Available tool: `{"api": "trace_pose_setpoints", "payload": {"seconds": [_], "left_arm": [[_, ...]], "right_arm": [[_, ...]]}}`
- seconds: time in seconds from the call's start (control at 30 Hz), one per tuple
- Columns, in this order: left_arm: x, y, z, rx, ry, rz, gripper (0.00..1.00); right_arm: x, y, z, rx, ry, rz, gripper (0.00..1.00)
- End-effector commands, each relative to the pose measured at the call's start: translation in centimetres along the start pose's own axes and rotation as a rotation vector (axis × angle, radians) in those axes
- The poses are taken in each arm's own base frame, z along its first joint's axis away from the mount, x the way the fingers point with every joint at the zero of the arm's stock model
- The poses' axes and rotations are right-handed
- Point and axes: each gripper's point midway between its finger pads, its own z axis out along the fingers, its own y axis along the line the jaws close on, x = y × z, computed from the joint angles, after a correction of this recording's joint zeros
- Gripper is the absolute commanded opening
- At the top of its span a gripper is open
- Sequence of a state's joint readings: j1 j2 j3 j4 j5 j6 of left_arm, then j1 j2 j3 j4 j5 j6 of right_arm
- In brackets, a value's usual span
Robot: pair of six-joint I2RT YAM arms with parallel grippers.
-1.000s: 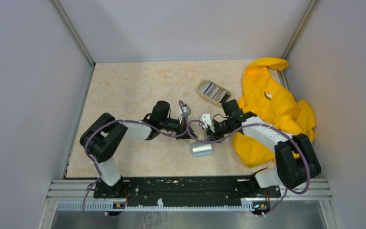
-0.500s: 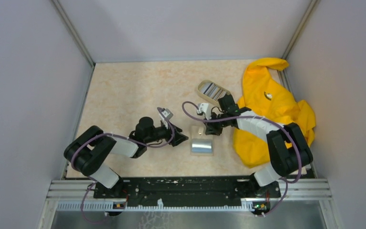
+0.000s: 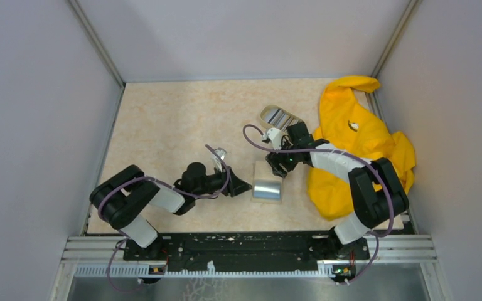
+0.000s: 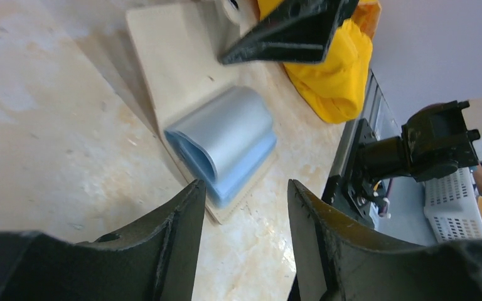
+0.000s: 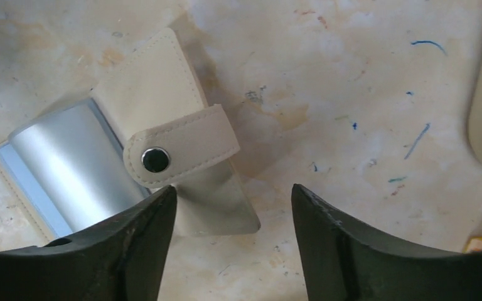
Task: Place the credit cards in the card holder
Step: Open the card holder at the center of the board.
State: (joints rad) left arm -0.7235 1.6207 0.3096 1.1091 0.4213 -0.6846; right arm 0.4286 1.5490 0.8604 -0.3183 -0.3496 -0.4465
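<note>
Top external view: one holder (image 3: 265, 183) lies open on the table (image 3: 163, 125), blue inside up, between two grippers. Since a second ago the left gripper (image 4: 245, 188) has backed off to just beside its left edge, and the right gripper (image 5: 233, 191) now hovers over its far half. Both stand parted and empty. Cards (image 3: 280, 117) sit in one dish (image 3: 265, 113) behind, seemingly a stack, too small to count. One yellow cloth (image 3: 358, 144) lies at the right.
</note>
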Motion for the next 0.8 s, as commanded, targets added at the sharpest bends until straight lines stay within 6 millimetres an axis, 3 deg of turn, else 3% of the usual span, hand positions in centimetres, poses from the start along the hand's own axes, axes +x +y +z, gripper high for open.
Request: {"api": "trace_pose_setpoints", "payload": {"seconds": [0.0, 0.07, 0.17, 0.27, 0.37, 0.43, 0.6, 0.67, 0.73, 0.77], "left_arm": [[0.9, 0.0, 0.9, -0.074, 0.017, -0.044, 0.57], [1.2, 0.3, 1.0, -0.106, 0.023, -0.039, 0.57], [1.3, 0.5, 1.3, -0.128, 0.033, -0.024, 0.57], [1.3, 0.6, 1.3, -0.13, 0.038, -0.004, 0.56], [1.0, 0.5, 1.0, -0.131, 0.029, 0.041, 0.55], [0.4, 0.4, 0.5, -0.131, 0.006, 0.082, 0.55], [-2.1, 0.0, -1.8, -0.173, -0.106, 0.202, 0.6], [-3.0, -0.1, -3.0, -0.18, -0.153, 0.254, 0.73], [-3.9, 0.2, -4.2, -0.217, -0.212, 0.262, 0.97], [-3.9, 0.9, -4.8, -0.247, -0.227, 0.253, 0.99]], "right_arm": [[-4.9, -3.1, -3.3, 0.148, -0.157, -0.042, 0.7], [-5.8, -3.5, -4.9, 0.171, -0.228, -0.094, 0.75], [-7.4, -2.2, -7.4, 0.154, -0.358, -0.236, 0.83], [-7.5, 2.2, -8.5, -0.001, -0.477, -0.458, 0.96], [-4.0, 8.4, -8.3, -0.286, -0.529, -0.707, 0.98], [-2.6, 10.2, -8.0, -0.395, -0.529, -0.743, 0.98], [-1.1, 9.9, -4.7, -0.416, -0.307, -0.727, 0.9], [-0.5, 9.6, -3.5, -0.404, -0.235, -0.718, 0.87], [0.0, 9.6, -2.8, -0.407, -0.191, -0.703, 0.84], [0.2, 9.6, -2.5, -0.403, -0.176, -0.696, 0.84]]}}
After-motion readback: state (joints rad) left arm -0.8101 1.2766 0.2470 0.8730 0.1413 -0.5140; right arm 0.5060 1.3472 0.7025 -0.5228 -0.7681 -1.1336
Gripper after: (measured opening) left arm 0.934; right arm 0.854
